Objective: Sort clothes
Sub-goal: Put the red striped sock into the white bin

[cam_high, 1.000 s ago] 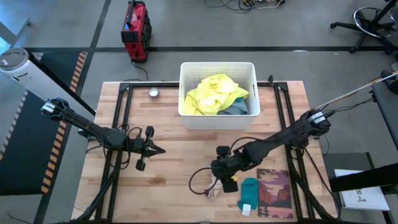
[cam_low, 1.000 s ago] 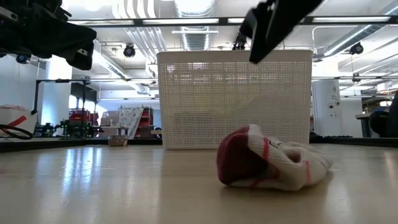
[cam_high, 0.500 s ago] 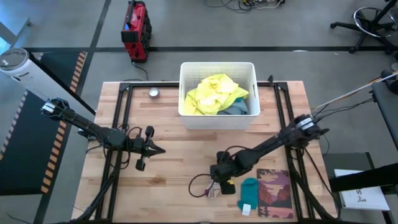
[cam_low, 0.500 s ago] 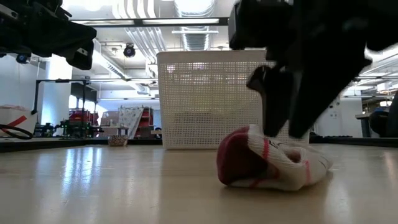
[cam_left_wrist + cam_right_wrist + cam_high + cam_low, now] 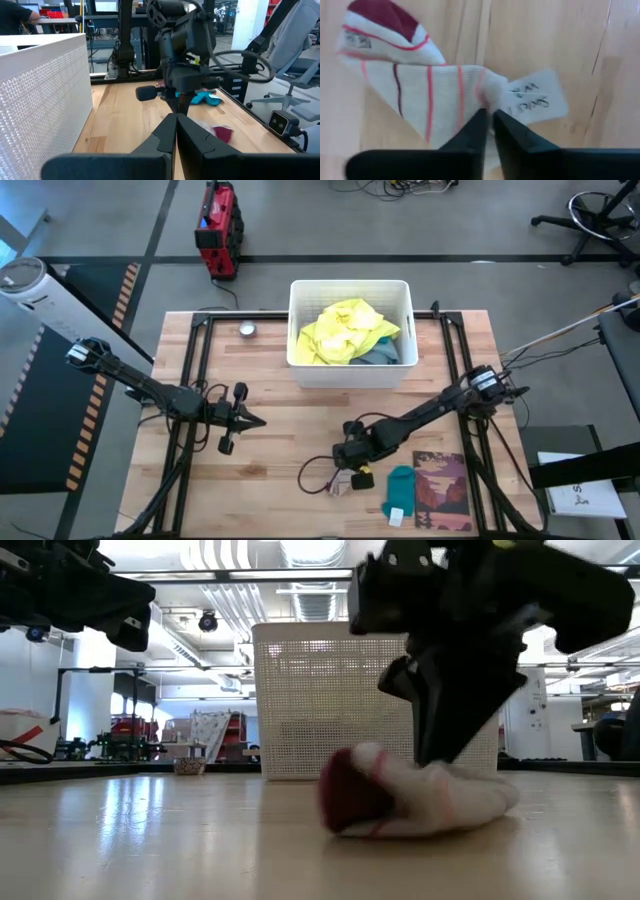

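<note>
A white sock (image 5: 420, 75) with pink stripes, a maroon toe (image 5: 382, 15) and a paper tag (image 5: 530, 100) lies on the wooden table near its front edge. My right gripper (image 5: 489, 116) stands over it, shut on it; the low view shows the dark fingers (image 5: 445, 740) coming down onto the sock (image 5: 410, 802). A teal sock (image 5: 398, 492) lies just right of it. More clothes, neon yellow (image 5: 345, 328) and grey-blue, fill the white basket (image 5: 350, 375) at the back. My left gripper (image 5: 262, 420) hovers shut at the table's left middle. My right gripper pinches the white sock between its two fingers at the bunched end where the tag hangs (image 5: 487, 97). The fingers come from above, pointing down. The sock lies on the table, its maroon toe pointing away from the fingers.
A reddish-brown printed mat (image 5: 442, 490) lies flat at the near right, beside the teal sock. A small round metal thing (image 5: 247, 330) sits left of the basket. A black cable loop (image 5: 312, 475) lies left of the white sock.
My right gripper has come down onto the white sock, moved a little toward the table's left edge, and shut on it. The sock has been drawn out and dragged slightly leftward along the table, its maroon toe leading.
</note>
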Tool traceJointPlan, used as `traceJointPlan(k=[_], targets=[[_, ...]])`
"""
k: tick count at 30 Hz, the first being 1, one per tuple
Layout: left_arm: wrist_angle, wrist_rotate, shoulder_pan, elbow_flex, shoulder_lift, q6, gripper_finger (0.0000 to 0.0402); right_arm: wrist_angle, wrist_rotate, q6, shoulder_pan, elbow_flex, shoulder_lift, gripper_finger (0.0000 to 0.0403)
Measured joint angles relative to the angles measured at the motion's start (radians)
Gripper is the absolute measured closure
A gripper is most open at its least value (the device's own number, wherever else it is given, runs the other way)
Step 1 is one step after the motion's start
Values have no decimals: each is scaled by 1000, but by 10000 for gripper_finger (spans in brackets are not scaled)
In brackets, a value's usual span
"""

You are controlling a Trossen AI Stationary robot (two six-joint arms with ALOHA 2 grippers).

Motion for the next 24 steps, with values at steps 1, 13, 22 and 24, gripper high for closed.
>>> traceJointPlan(k=[1, 13, 22, 24], targets=[[0, 0, 0, 0, 0, -2, 402, -1, 1, -4, 0, 8, 0, 392], [0, 0, 0, 0, 0, -5, 402, -404, 349, -74, 1, 322, 0, 402], [0, 0, 0, 0, 0, -4, 402, -696, 695, -118, -16, 685, -1, 403], [0, 0, 0, 0, 0, -3, 402, -734, 794, -140, -27, 769, -2, 403]])
